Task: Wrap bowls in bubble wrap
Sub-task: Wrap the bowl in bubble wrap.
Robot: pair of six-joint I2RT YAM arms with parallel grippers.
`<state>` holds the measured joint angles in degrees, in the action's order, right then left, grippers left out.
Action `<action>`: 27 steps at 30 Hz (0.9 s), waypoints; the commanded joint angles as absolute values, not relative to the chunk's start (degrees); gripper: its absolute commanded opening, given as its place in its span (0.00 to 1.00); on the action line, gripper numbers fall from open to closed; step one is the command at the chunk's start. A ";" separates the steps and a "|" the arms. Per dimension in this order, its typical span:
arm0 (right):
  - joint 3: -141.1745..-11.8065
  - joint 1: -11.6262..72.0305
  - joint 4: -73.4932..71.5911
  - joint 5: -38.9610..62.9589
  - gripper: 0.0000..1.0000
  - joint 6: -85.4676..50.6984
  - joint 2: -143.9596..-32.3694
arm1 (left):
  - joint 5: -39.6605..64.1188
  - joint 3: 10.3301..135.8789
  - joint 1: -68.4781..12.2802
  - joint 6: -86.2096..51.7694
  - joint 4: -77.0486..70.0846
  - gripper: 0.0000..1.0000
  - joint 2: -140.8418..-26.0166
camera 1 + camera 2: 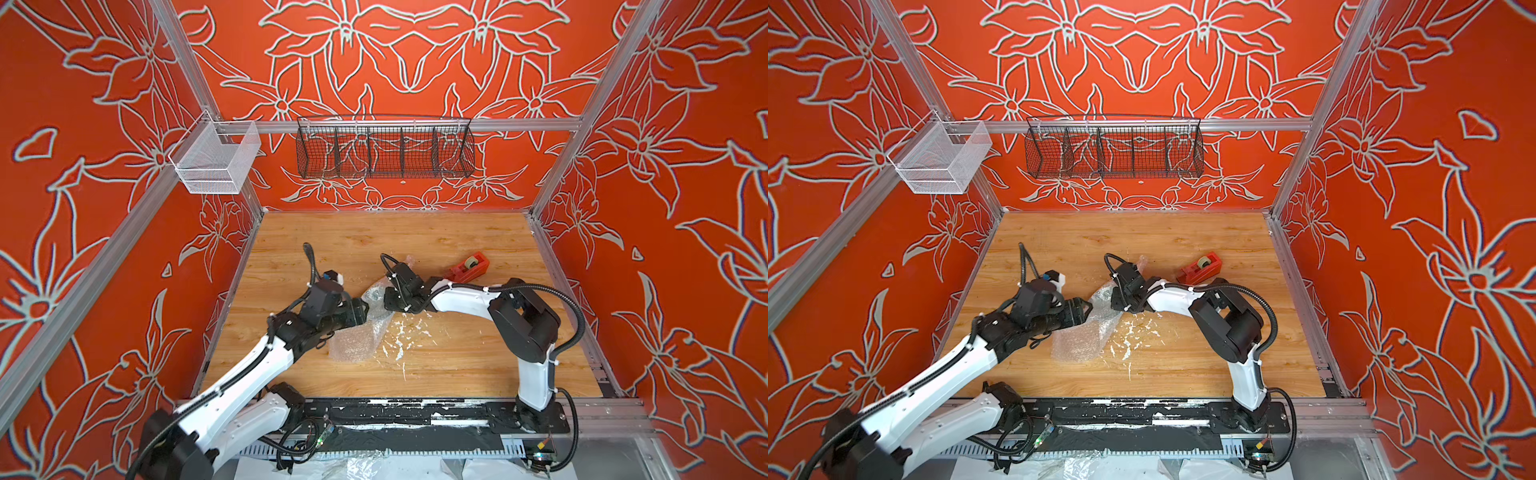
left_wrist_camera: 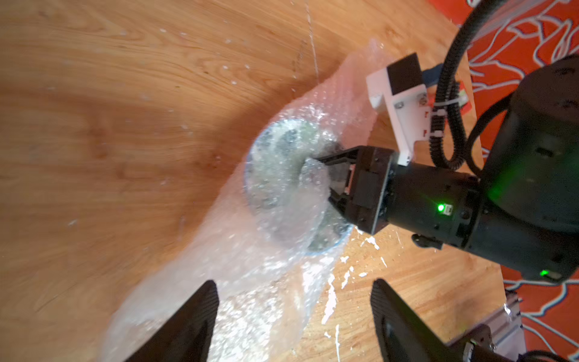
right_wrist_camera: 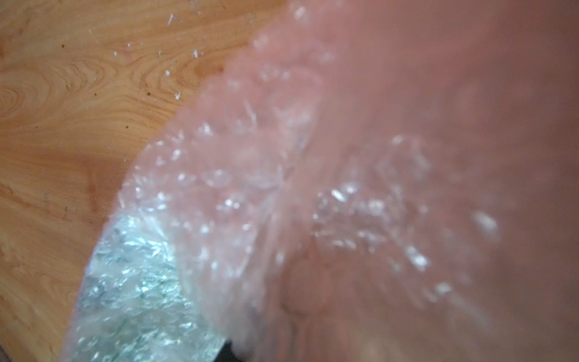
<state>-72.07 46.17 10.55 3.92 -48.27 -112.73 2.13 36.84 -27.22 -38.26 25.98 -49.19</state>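
The bowl lies on the wooden table under the bubble wrap, and its green print shows dimly through the plastic. My right gripper is shut on a bunched fold of the wrap over the bowl's middle. My left gripper is open, its fingers apart above the loose end of the sheet and holding nothing. In both top views the wrap lies between the left gripper and the right gripper; the bowl is hidden there. The wrap fills the right wrist view.
A red tape dispenser stands on the table behind the right arm. White flecks are scattered right of the wrap. A black wire basket hangs on the back rail and a white mesh basket on the left side rail.
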 commanded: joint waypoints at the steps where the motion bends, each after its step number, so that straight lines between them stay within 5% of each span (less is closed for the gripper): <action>1: -74.12 45.35 13.87 2.35 0.22 -46.96 -115.30 | 0.64 32.02 -25.84 -40.27 31.78 0.78 -43.19; 11: -75.56 44.19 13.99 3.66 0.21 -46.29 -115.93 | -1.41 21.62 -25.83 -44.46 35.42 0.81 -24.99; 27: -73.83 42.98 12.29 5.63 0.21 -46.43 -115.25 | -2.19 19.19 -25.84 -45.73 40.19 0.83 -17.66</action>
<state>-74.41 43.44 11.09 6.48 -46.68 -114.43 -1.91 20.40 -26.13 -45.04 39.64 -17.39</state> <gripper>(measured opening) 0.211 0.827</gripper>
